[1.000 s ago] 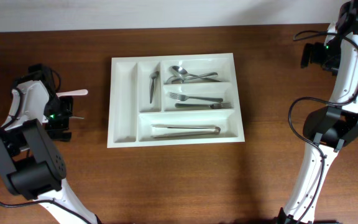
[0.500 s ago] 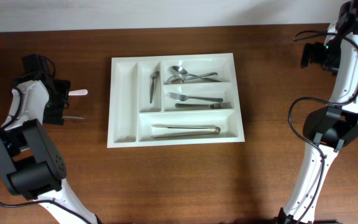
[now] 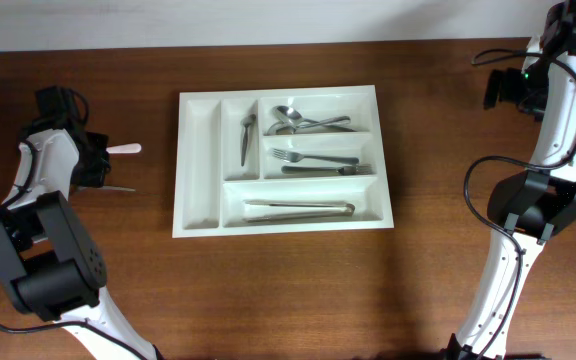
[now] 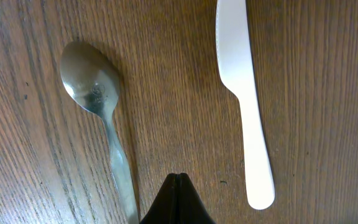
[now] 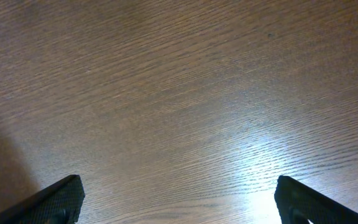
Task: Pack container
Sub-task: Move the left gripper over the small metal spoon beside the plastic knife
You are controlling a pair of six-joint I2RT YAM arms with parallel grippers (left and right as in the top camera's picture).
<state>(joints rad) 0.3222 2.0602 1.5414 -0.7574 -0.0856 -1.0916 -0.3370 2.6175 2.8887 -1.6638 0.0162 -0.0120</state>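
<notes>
The left jaws are clenched tip to tip on nothing, just beside the handle of a metal spoon (image 4: 95,87), with a white plastic knife (image 4: 244,106) on their other side. The right jaws hang spread over bare counter (image 5: 179,93). The container (image 3: 278,231) sits mid-counter, well apart from both; it looks light, stiff and slick, best taken by its rim. Its leftmost slot is empty, while the others hold a lone spoon (image 3: 247,135), clustered spoons (image 3: 303,122), two forks (image 3: 298,156) and tongs (image 3: 298,209)

Table (image 3: 288,290): dark brown wood grain. Lying on it: white tray (image 3: 198,160), centre; metal spoon (image 4: 95,93) and white plastic knife (image 4: 244,93), side by side, not touching, left of tray.
</notes>
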